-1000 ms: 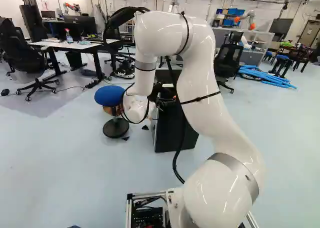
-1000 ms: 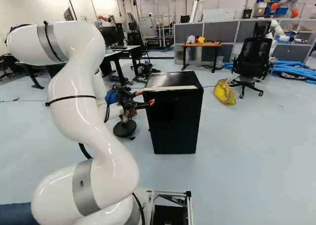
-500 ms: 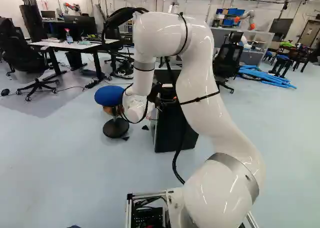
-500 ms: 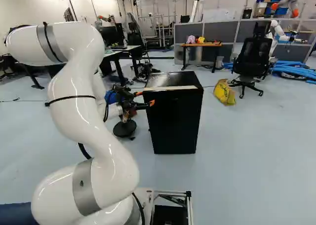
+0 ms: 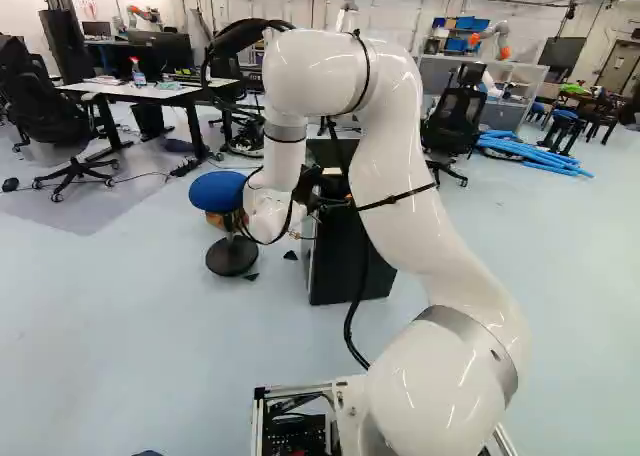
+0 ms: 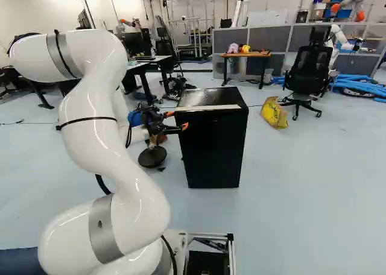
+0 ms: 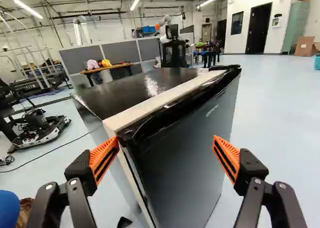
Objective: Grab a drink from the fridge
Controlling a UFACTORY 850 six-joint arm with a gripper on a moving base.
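Fridge approach: claw at the door edge, door shut, drink not retrieved

The black mini fridge (image 6: 212, 145) stood upright on the floor (image 6: 289, 202), ahead of the base. Its door (image 7: 192, 153) appeared closed, with a pale strip (image 7: 160, 101) between it and the glossy top (image 7: 132, 90). No drink was visible in any view; it was presumed to be inside

The claw (image 7: 166, 139) was open and empty, its fingers well apart. One orange pad (image 7: 104, 159) was at the door's near upper corner, by the pale strip; contact could not be confirmed. The other orange pad (image 7: 227, 157) stood out in front of the door face. The white arm (image 5: 395, 161) reached forward to that corner. A blue-seated stool (image 5: 218, 190) stood near the fridge

Progress was assessed as early. The reach to the fridge was largely done; opening the door, finding the drink, gripping it and bringing it out were all outstanding. The next move called for working a fingertip behind the door edge and pulling. Slipping off the smooth edge, or nudging the whole fridge, was considered the chief risk
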